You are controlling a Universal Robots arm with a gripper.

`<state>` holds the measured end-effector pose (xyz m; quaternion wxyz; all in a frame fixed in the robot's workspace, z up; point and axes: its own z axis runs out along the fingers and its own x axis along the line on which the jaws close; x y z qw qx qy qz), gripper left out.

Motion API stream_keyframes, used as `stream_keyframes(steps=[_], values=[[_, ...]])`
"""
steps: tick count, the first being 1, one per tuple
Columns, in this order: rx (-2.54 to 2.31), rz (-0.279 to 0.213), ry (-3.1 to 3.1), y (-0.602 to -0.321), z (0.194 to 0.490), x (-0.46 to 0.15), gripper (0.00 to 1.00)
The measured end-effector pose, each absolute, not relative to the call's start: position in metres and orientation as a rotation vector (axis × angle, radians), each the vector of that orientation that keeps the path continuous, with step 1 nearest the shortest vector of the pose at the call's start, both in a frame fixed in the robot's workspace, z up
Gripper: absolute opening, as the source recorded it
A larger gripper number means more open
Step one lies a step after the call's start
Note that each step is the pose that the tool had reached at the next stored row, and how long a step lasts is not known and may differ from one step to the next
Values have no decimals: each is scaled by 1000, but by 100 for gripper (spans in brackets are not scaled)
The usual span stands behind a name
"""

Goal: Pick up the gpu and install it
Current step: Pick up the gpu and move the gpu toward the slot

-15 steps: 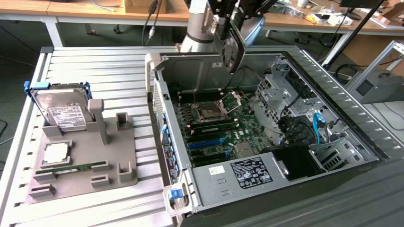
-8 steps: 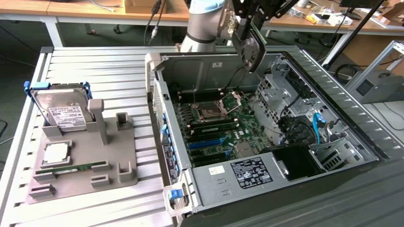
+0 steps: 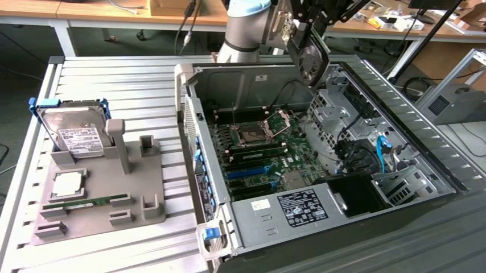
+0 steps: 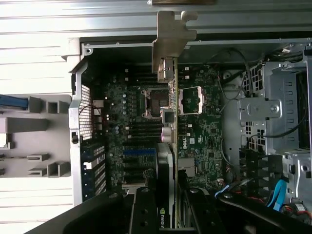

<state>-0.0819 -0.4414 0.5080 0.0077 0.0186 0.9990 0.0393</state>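
Gpu (image 3: 313, 56) is hanging on edge in my jaws, which are clenching the end opposite its bracket, and I am holding it above the open computer case (image 3: 262, 79), well above the board. Looking down its length, its silver bracket (image 4: 171, 36) is sitting over the case's rim, while the card's thin edge is running across the motherboard (image 3: 292, 149) past the processor socket (image 3: 251, 135). The blue slots (image 3: 247, 172) are lying uncovered. The drive cage (image 3: 334, 111) and its black cables are well clear of the card on the exterior view's right. The case is occupying the slatted counter (image 3: 114, 74) toward its edge on the exterior view's right. Toward the opposite edge a grey holder (image 3: 99, 213) is carrying the hard drive (image 3: 76, 135) and a green memory stick (image 3: 87, 203), with bare slats between holder and case.
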Motion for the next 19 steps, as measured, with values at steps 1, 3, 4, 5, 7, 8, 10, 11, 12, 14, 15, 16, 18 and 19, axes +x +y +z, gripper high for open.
stream_keyframes(steps=[1,3,4,5,7,8,10,11,12,14,15,16,18,19], values=[[58,123,3123,-441,506,-82,27],[58,123,3123,-441,501,-82,27],[58,123,3123,-441,498,-82,27],[58,123,3123,-441,497,-82,27],[58,123,3123,-441,493,-82,27],[58,123,3123,-441,491,-82,27],[58,123,3123,-441,487,-82,27],[58,123,3123,-441,486,-82,27],[58,123,3123,-441,484,-82,27],[58,123,3123,-441,480,-82,27],[58,123,3123,-441,478,-82,27],[58,123,3123,-441,476,-82,27],[58,123,3123,-441,473,-82,27],[58,123,3123,-441,471,-82,27]])
